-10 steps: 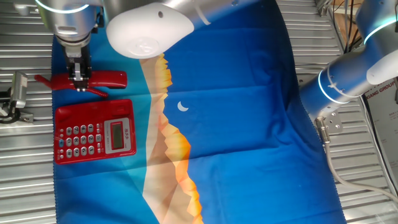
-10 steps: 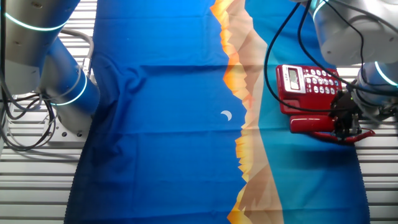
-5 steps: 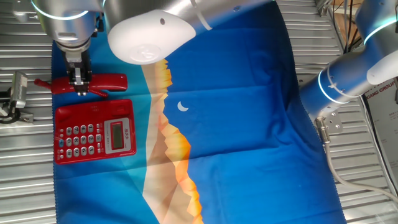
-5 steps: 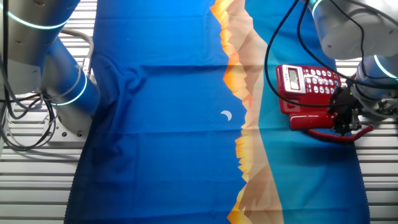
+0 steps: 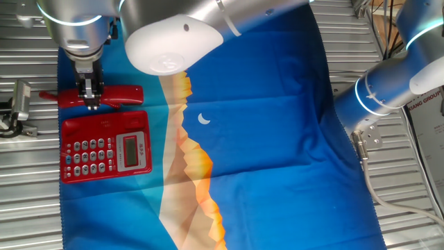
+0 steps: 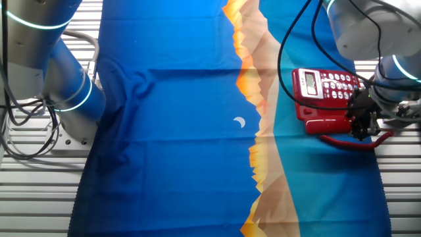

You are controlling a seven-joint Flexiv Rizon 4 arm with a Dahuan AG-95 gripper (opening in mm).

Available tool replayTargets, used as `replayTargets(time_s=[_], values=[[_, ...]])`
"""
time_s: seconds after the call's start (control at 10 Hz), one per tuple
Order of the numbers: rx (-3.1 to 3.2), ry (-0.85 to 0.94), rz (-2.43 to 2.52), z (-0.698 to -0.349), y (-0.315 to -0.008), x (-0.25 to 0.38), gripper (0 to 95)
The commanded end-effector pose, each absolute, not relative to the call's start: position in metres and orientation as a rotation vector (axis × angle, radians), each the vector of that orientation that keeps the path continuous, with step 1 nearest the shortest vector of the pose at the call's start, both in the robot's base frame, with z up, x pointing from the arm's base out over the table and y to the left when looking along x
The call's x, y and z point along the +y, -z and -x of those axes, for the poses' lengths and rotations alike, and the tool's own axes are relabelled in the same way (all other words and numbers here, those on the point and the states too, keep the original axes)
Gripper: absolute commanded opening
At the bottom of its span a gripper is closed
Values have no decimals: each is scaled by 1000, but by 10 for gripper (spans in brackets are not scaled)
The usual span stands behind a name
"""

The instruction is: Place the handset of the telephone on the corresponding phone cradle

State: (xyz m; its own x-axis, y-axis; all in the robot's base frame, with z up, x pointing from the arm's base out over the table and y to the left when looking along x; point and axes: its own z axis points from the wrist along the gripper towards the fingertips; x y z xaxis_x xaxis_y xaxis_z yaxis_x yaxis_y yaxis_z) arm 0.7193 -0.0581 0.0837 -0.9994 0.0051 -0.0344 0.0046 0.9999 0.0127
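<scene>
The red handset (image 5: 114, 96) hangs level in my gripper (image 5: 91, 104), whose fingers are shut on its middle. It sits just beyond the top edge of the squarish red telephone base (image 5: 106, 146), close to the phone cradle strip (image 5: 104, 118). In the other fixed view the handset (image 6: 329, 125) is right beside the base (image 6: 322, 89), my gripper (image 6: 361, 131) is shut on it, and the thin red cord (image 6: 352, 142) loops below. Whether the handset touches the cradle I cannot tell.
A blue and orange printed cloth (image 5: 263, 125) covers the slatted metal table (image 5: 28, 208). A second robot arm (image 5: 388, 83) stands at the cloth's far side. A small metal fixture (image 5: 19, 104) sits left of the telephone.
My gripper has carried the handset a little toward the base's cradle edge; the gap between handset and base has narrowed.
</scene>
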Motion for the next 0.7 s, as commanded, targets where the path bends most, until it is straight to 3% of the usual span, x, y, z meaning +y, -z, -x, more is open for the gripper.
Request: replayTargets(time_s=[0.1, 0.7], values=[[3109, -15, -3, -719, -83, -55, 0], [3108, -19, -17, -716, -84, -46, 0]])
